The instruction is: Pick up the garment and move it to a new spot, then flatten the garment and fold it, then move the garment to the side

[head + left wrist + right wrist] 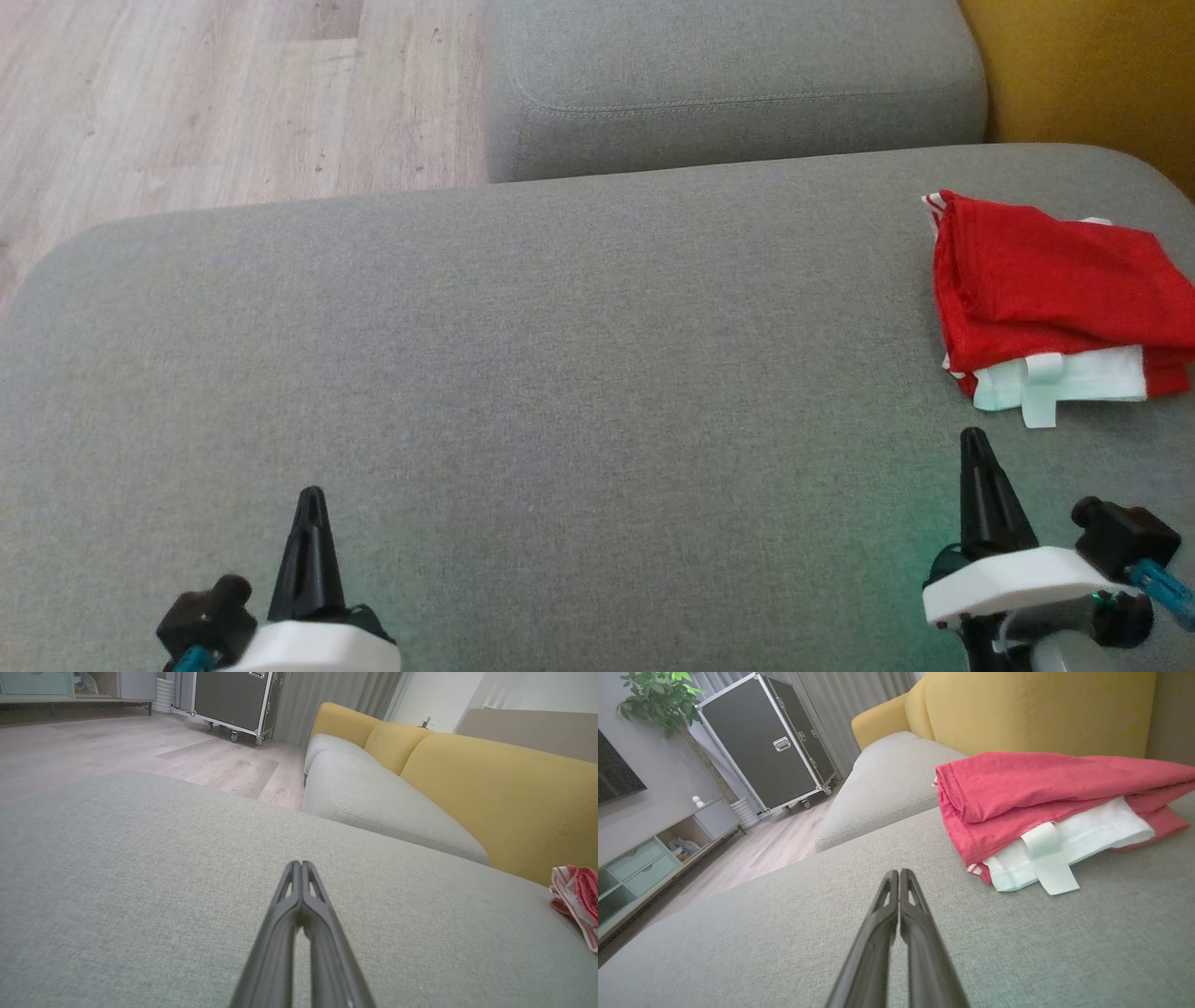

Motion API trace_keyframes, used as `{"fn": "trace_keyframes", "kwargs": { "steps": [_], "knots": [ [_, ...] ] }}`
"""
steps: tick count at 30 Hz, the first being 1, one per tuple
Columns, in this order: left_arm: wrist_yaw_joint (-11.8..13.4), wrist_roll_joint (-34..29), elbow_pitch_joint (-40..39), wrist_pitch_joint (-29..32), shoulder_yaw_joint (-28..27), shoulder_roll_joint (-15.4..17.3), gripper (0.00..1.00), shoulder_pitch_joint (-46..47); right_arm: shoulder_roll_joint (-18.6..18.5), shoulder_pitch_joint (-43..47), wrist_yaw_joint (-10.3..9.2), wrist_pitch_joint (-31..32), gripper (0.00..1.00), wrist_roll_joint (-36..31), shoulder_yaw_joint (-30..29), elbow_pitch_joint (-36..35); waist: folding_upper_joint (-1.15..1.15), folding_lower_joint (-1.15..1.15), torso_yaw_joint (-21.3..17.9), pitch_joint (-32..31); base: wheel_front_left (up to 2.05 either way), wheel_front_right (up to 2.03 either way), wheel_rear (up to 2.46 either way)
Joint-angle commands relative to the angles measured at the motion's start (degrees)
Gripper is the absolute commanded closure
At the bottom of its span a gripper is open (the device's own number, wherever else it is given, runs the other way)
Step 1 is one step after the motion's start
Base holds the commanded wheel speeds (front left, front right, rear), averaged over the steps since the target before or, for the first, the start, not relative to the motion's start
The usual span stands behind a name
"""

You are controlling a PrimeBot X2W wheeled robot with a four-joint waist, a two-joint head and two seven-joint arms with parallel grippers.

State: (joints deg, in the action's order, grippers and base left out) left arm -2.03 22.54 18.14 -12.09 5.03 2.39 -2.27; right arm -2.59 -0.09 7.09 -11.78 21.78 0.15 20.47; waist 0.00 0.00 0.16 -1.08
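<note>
Lower left: left gripper (311,497), fingers pressed together, nothing between them, tips over grey seat (560,355).
Lower right: right gripper (974,439), fingers likewise clenched, empty, tip just short of garment, not touching.
Right edge, mid-height: garment (1046,289), red over white, folded stack, flat on seat near yellow backrest (1074,65).
Judgement: fold looks done, stack already parked aside.
If shifting further: part right fingers first, pinch through all layers at near white hem, slide low, keep fold from spilling.
</note>
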Motion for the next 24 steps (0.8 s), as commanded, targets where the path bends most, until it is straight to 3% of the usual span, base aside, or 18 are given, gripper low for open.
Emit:
{"fn": "trace_keyframes", "kwargs": {
  "steps": [1, 24],
  "knots": [
    [-0.3, 1.6, -2.1, 0.2, -1.1, 0.1, 1.0, 2.9, -0.1, -3.0, 0.06, 0.3, 1.0, 1.8, -0.3, -2.1, 0.0, 0.0, 0.0, 0.0, 0.0, 0.0, 0.0],
    [-1.4, 16.0, -2.5, 4.1, -3.3, 0.2, 1.0, 4.1, -0.2, -3.6, 0.13, 4.1, 1.0, 16.3, -1.6, -3.1, 0.0, 0.0, 0.0, 0.3, 0.0, 0.0, 0.0]
  ]
}}
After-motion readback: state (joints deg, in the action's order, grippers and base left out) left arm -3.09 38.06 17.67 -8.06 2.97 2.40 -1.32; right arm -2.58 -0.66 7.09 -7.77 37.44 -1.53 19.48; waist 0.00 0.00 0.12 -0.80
